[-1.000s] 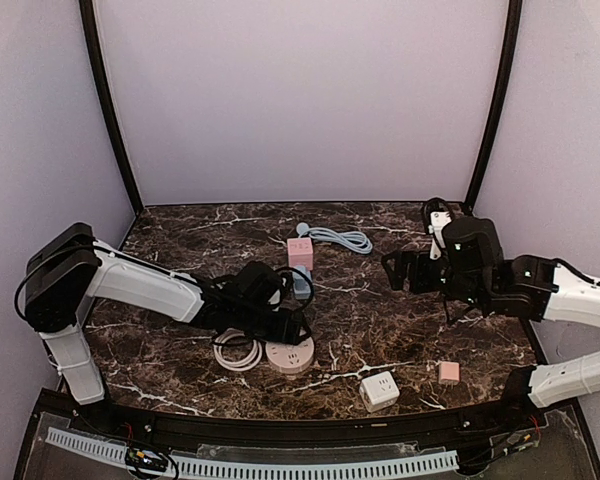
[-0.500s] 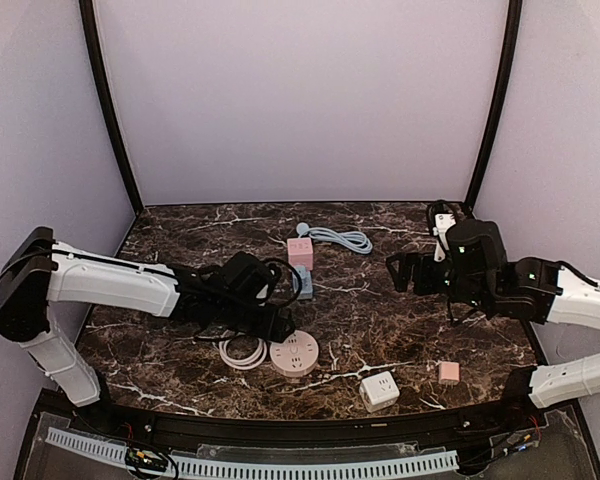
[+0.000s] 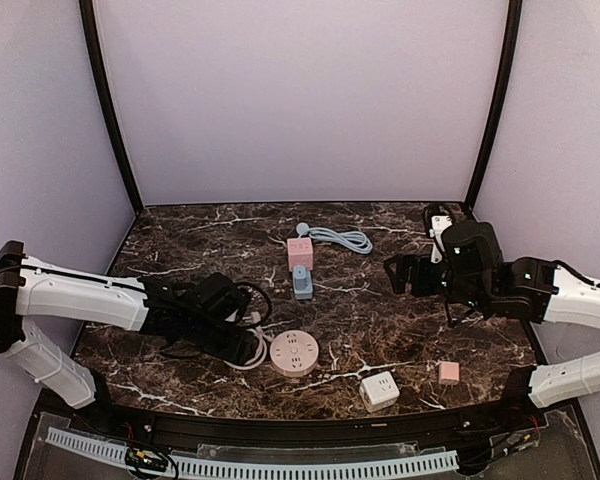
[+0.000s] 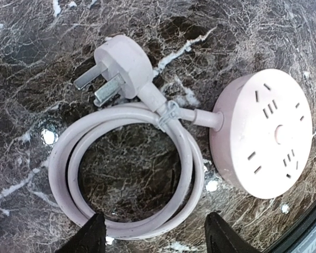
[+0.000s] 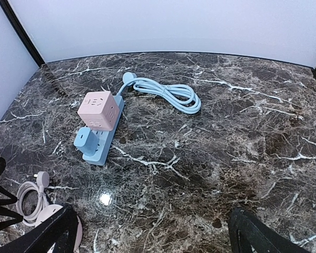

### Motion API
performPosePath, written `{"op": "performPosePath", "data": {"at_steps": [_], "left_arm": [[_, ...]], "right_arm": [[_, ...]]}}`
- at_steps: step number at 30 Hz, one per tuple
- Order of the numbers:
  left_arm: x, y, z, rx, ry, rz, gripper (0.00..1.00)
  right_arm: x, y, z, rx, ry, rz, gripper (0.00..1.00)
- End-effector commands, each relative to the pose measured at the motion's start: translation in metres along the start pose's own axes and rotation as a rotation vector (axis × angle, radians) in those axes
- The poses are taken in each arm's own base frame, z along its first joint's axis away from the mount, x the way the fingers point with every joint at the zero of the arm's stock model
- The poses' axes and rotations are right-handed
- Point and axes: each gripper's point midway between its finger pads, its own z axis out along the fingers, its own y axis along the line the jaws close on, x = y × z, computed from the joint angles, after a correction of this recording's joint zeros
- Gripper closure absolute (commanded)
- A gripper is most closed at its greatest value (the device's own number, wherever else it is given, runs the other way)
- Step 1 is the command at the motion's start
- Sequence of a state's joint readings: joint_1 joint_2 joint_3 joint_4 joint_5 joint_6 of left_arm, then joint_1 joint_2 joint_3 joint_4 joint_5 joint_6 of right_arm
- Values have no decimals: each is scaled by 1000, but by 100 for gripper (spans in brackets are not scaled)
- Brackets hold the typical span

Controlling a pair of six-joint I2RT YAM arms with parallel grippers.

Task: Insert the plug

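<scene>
A blue power strip (image 3: 302,290) lies mid-table with a pink cube adapter (image 3: 300,252) and a blue plug (image 3: 302,276) standing in it; the right wrist view shows the strip (image 5: 106,138), cube (image 5: 97,109) and plug (image 5: 87,137). A round pink socket (image 3: 294,353) lies near the front with its coiled cable (image 4: 126,168) and bare three-pin plug (image 4: 118,68). My left gripper (image 3: 242,345) is open and empty, hovering over the coil (image 4: 157,237). My right gripper (image 3: 400,272) is open and empty, held above the table right of the strip (image 5: 152,237).
The strip's blue cable (image 3: 340,238) loops toward the back. A white cube adapter (image 3: 379,390) and a small pink cube (image 3: 448,372) sit near the front right edge. Black frame posts stand at the back corners.
My left arm has drawn back leftward and toward the front, away from the blue strip, leaving the round pink socket uncovered. The right arm has barely moved.
</scene>
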State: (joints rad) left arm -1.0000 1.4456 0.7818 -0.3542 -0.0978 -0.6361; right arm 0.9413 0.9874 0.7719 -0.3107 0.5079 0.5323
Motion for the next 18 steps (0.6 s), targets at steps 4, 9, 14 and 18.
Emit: {"op": "performPosePath", "data": {"at_steps": [4,9,14,18], "left_arm": [[15,-2,15,-6,76,44,42],[15,-12,24,-2,97,81,45],[12,-25,32,6,110,111,49],[10,-35,39,7,118,130,54]], "right_arm": [[0,1,0,-13,-1,18,1],[1,-2,-2,-6,-1,19,1],[2,-4,-2,-2,-1,17,1],[4,-5,-3,0,1,12,1]]}}
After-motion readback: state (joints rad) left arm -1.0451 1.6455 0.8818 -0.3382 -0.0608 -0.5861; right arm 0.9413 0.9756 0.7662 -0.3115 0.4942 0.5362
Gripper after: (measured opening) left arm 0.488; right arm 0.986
